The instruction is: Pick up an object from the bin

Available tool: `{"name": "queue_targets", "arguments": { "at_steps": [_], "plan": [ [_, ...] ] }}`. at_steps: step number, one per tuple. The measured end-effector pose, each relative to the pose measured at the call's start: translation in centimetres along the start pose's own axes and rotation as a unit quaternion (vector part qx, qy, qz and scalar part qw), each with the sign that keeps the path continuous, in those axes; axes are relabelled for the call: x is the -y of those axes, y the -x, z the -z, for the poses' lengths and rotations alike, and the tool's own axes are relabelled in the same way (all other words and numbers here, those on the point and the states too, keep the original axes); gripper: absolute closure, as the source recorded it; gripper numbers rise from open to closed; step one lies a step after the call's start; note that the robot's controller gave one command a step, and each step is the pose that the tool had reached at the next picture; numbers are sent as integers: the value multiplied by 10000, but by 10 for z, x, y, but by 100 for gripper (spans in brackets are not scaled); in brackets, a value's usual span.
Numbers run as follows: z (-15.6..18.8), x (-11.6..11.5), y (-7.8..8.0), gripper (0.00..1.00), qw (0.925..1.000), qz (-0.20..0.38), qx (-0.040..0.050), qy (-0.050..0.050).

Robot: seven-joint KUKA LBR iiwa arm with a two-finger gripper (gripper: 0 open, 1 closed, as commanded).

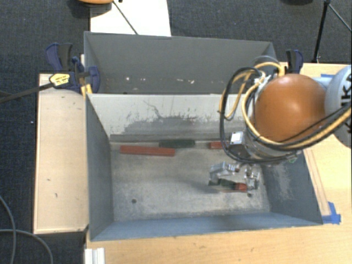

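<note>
Nearest the camera is the bin's (181, 224) front wall, and the floor just behind it is bare. Next comes the pincer (235, 176), low over the right half of the floor. A small piece (238, 187), red at one end and dark at the other, lies right under it, peeping out on its near side. The piece appears to touch the pincer or sit just below it. I cannot tell whether the pincer is spread, pressed together or pinching the piece.

The piece's long axis runs roughly left to right across the view, so I judge the coming move to be a straight close and lift with little sideways travel. Nothing lies beside it to get in the way, and the right wall is near but apart.

Farther back, along the foot of the far wall, lie a red stick (147, 150), a dark green stick (177, 143) and a small red bit (215, 145), all well clear. Above hangs the arm's orange cover (289, 106) with its cables (231, 100).
</note>
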State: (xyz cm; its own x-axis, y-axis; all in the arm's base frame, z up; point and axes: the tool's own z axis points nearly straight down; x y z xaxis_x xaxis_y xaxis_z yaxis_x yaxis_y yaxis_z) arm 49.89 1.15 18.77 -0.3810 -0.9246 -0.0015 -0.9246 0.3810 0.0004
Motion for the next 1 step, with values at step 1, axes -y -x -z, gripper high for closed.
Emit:
{"name": "queue_targets", "arguments": {
  "at_steps": [1],
  "plan": [
    [69,14,8,100,9999,-164,2,-3]
  ]
}}
